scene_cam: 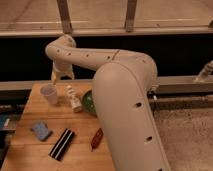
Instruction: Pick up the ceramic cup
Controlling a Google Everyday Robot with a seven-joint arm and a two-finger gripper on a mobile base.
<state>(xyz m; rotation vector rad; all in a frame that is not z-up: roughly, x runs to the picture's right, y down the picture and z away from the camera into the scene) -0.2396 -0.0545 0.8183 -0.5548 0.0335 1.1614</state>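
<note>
White ceramic cup (48, 93) is recorded upright on the wooden table (30, 155). The gripper (56, 77) is positioned just above and behind the cup, apparently apart from it. How far it is open cannot be told.

The thick white arm (127, 110) rises from the lower right, bends at a broad elbow and stretches leftward, then curls over at the wrist (62, 47); the claw (56, 76) hangs below it at far left, pointing down
</note>
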